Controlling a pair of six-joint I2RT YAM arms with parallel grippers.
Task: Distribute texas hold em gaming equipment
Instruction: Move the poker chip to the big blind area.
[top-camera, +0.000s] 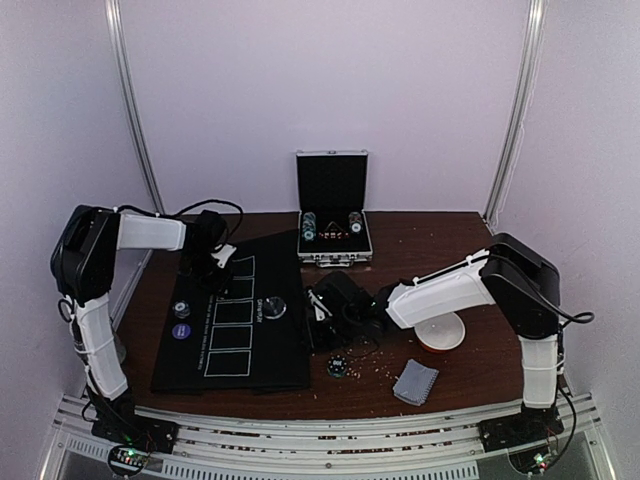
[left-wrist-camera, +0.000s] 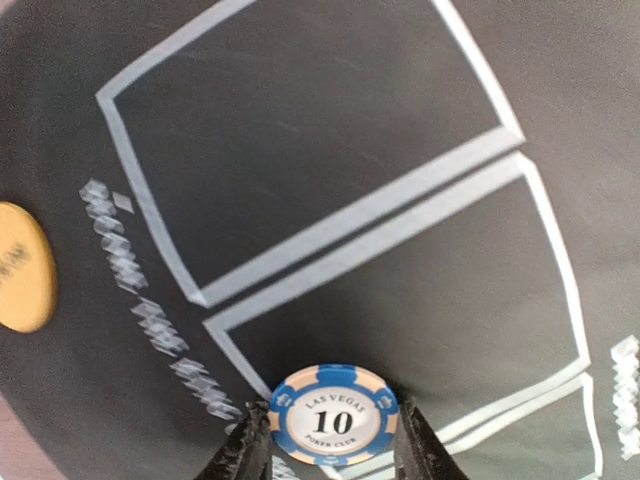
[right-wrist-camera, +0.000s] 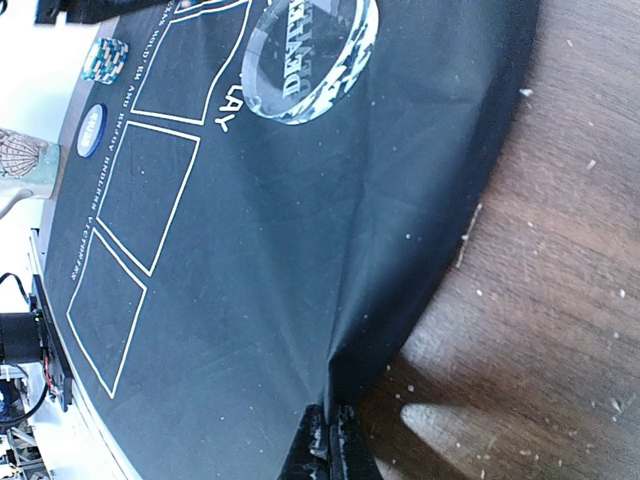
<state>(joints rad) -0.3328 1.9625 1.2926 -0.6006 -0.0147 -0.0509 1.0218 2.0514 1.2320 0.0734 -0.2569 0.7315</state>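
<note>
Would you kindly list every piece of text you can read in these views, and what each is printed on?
"LAS VEGAS", "10", "POKER CLUB": on the blue-and-cream chip.
"DEALE", cut off by the frame: on the clear dealer button.
"LAY", partial: on the black mat.
Small print along the mat's boxes: too blurred to read.
Orange button: lettering unreadable.

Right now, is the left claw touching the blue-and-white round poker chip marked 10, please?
Touching. Left wrist view: the left claw pinches the blue-and-white poker chip between its fingers, no gap either side.

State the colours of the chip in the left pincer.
The chip is blue with cream edge spots, white centre; left wrist view.
</note>
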